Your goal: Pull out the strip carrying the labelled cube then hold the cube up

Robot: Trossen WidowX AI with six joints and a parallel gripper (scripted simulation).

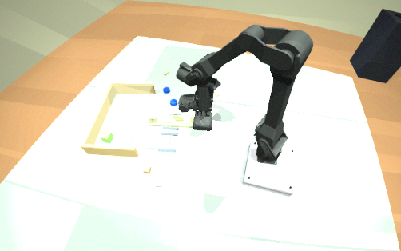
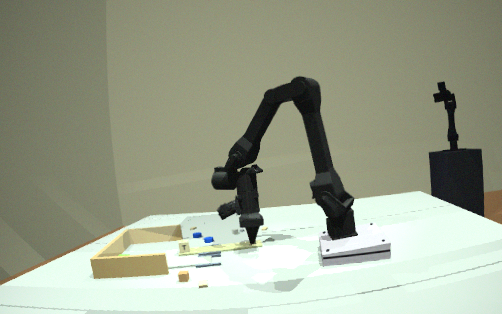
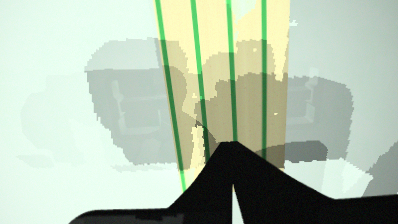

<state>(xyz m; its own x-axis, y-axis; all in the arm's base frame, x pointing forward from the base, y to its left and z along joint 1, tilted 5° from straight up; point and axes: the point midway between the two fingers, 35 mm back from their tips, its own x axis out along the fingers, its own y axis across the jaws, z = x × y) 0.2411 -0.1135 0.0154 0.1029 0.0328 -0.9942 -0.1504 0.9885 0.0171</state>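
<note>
Wooden tray (image 1: 101, 120) (image 2: 131, 267) sat at nine o'clock; right of it the cube (image 1: 152, 118) (image 2: 184, 247) rode the strip's (image 1: 169, 125) (image 2: 229, 248) (image 3: 250, 30) nine-o'clock end. The gripper (image 1: 203, 129) (image 2: 253, 243) (image 3: 228, 149) — closed on nothing — pressed or hovered at its three-o'clock end, apparently mid-pull; next: lift, open, fetch the cube.

A white-topped table (image 1: 225, 172) (image 2: 137, 295) carries an open-sided wooden tray (image 1: 111, 152) (image 2: 131, 266) and blue discs (image 1: 166, 89) (image 2: 197, 235).

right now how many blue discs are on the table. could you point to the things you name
2. One blue disc (image 1: 166, 89) (image 2: 197, 235) lies just outside the tray's (image 1: 97, 124) (image 2: 131, 266) open side; the other blue disc (image 1: 173, 102) (image 2: 208, 240) sits nearer the gripper (image 1: 203, 129) (image 2: 253, 243). The arm may hide more.
</note>
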